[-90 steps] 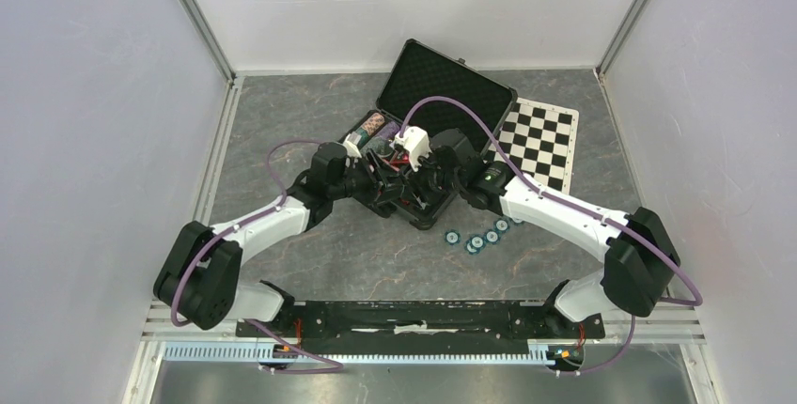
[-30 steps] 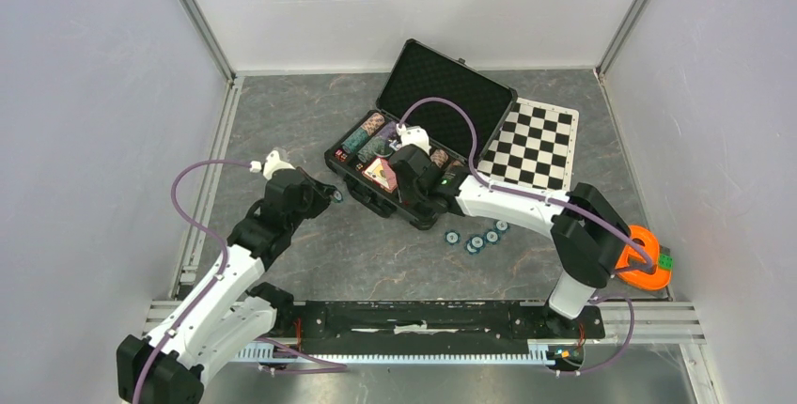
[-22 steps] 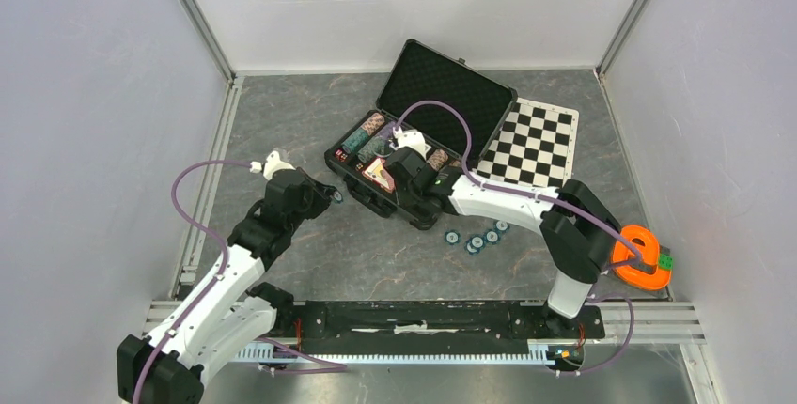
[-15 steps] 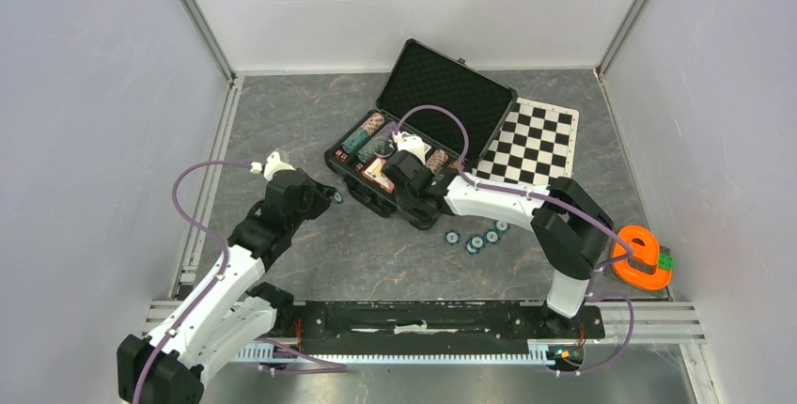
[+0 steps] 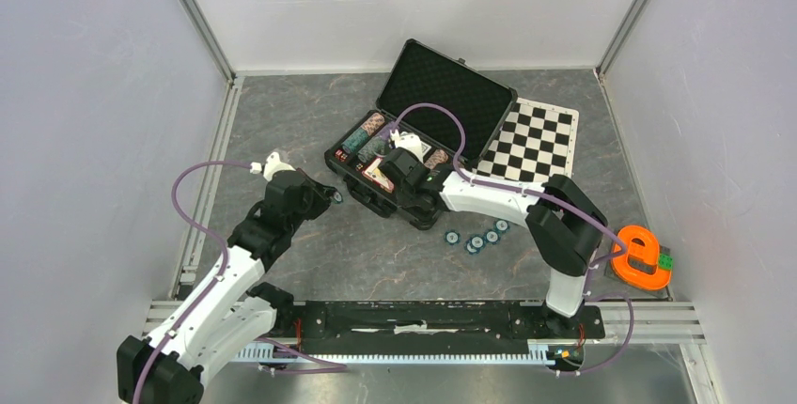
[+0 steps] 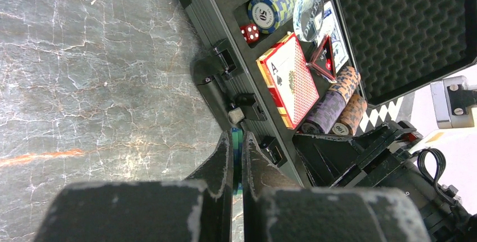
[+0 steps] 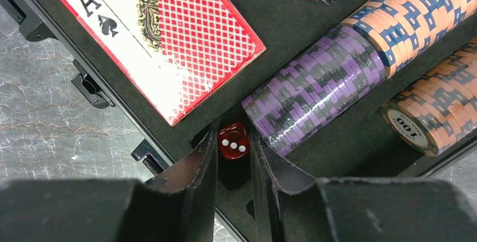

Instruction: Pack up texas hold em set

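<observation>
The black case (image 5: 442,85) lies open, its foam base holding chip rolls, a red card deck (image 7: 169,39) and dice (image 6: 249,32). My right gripper (image 7: 233,135) reaches into the case's near edge (image 5: 399,178). Its fingers are closed against a red die (image 7: 233,140) over a dark foam slot, beside the purple chips (image 7: 315,84) and brown chips (image 7: 444,107). My left gripper (image 6: 237,135) hangs left of the case (image 5: 331,195), above the table, shut on a teal chip (image 6: 237,152) held edge-on. Several teal chips (image 5: 476,238) lie loose on the table.
A black-and-white chequered mat (image 5: 540,141) lies right of the case lid. An orange e-shaped piece (image 5: 642,256) sits at the far right by the right arm's elbow. White walls close in both sides and the back.
My right gripper has slid a little left along the case and its jaws have narrowed round the die. The left arm, drawn back from the case earlier, has held still this last second.
</observation>
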Action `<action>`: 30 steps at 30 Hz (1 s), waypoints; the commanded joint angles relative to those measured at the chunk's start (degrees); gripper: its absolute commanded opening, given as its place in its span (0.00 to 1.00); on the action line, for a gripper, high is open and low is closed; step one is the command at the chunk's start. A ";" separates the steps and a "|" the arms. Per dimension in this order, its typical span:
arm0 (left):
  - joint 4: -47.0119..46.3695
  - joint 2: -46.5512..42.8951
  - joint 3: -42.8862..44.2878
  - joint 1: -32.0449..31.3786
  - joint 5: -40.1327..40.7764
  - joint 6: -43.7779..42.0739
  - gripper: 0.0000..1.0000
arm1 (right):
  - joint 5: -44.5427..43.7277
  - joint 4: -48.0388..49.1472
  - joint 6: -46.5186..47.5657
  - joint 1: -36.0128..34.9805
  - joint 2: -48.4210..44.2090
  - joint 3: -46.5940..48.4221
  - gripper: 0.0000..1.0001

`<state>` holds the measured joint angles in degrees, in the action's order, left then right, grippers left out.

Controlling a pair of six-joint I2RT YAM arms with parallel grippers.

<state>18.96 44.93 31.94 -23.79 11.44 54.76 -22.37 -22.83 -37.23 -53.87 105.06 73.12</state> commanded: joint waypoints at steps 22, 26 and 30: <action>-10.37 6.86 1.17 -0.18 -11.18 0.51 0.02 | 0.46 5.18 5.69 6.18 -20.62 -16.38 0.26; -11.57 7.85 0.86 -1.18 -10.82 1.63 0.02 | 3.13 9.74 7.94 8.06 -20.24 -19.66 0.20; -11.92 8.56 0.88 -3.45 -8.53 2.19 0.02 | 8.21 13.91 9.64 10.40 -19.55 -21.82 0.19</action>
<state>10.96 53.06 31.94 -25.45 2.02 55.20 -19.29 -15.09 -30.22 -45.41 86.30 53.15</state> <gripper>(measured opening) 0.056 0.271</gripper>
